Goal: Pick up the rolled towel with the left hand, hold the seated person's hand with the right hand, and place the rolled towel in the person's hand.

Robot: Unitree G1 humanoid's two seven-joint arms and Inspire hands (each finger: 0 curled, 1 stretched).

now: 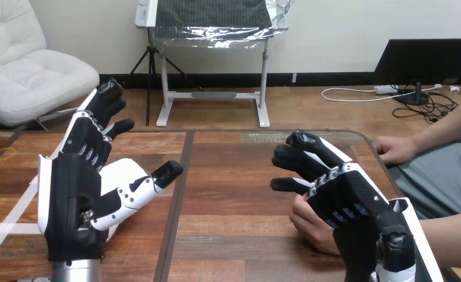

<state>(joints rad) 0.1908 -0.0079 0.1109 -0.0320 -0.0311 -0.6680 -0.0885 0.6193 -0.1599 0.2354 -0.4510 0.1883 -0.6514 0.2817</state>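
Your left robot hand (72, 188) hovered open and empty over the rolled towel (117, 171); your right robot hand (357, 197) covered the person's nearer hand (310, 224), grip indeterminate.

Rolled towel (123, 169) white, table (234, 194) reddish-brown, left hand (69, 188) black and white.

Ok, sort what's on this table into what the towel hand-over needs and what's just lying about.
For the job:
rolled towel, behind the left hand
right hand
person's nearer hand, under the right hand

Lying about:
yellow rubber band, far left
white tape on the tabletop
person's farther hand, resting at the table's right edge
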